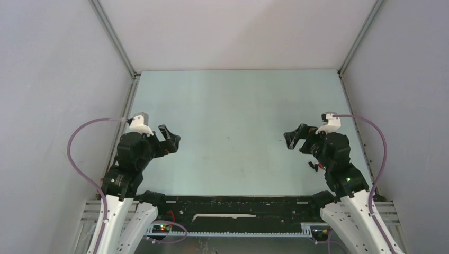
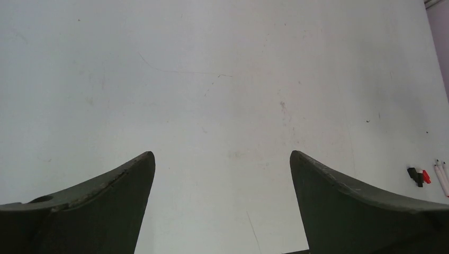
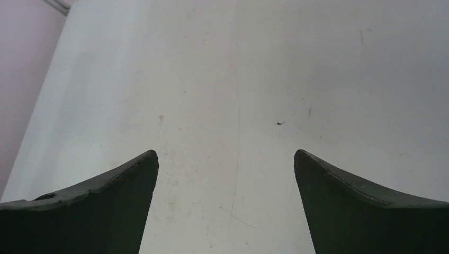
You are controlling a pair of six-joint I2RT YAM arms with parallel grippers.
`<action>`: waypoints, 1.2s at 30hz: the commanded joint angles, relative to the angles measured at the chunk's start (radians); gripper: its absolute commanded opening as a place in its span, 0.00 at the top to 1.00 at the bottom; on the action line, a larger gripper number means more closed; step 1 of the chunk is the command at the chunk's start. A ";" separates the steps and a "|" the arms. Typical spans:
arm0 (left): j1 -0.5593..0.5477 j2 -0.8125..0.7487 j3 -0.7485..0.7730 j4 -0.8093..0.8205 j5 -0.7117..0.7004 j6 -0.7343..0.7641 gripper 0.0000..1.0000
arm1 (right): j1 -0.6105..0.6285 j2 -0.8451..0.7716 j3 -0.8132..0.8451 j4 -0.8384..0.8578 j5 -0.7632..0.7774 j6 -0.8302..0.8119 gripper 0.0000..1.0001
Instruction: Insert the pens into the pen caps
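Our left gripper (image 1: 170, 138) hangs wide open, holding nothing, and our right gripper (image 1: 294, 138) the same. The pens (image 2: 440, 179) and caps (image 2: 413, 174) lie together on the table (image 1: 233, 116) near the right one, so we should lower that side first and straddle a single pen squarely.

Pale mint-white surface (image 1: 233, 106), faintly scuffed and speckled. Left tool (image 2: 222, 156) dull near-black, right tool (image 3: 226, 153) the same. Purple cables (image 1: 69, 148). White pens (image 2: 441, 179), black cap (image 2: 413, 174), red piece (image 2: 425, 177).

A pale, scuffed table (image 1: 238, 132) sits between plain grey walls (image 1: 53, 79).
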 commanded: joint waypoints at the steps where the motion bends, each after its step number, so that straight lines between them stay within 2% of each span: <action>1: -0.005 -0.012 -0.009 0.009 -0.007 0.016 0.00 | 0.012 0.036 0.081 -0.075 0.153 0.043 0.00; 8: -0.007 -0.014 -0.010 0.007 -0.008 0.016 0.00 | 0.035 0.173 0.172 -0.246 0.228 0.104 0.00; 18: -0.007 -0.022 -0.010 0.005 -0.045 0.013 0.00 | 0.006 0.364 0.253 -0.346 0.289 0.098 0.00; 27: -0.008 -0.019 -0.010 0.006 -0.046 0.012 0.00 | -0.196 0.487 0.254 -0.364 0.278 0.108 0.00; 32: -0.009 -0.008 -0.009 0.003 -0.050 0.010 0.00 | -0.295 0.493 0.226 -0.315 0.276 0.084 0.00; 36: -0.011 0.001 -0.009 0.003 -0.051 0.010 0.00 | -0.377 0.487 0.214 -0.303 0.296 0.126 0.00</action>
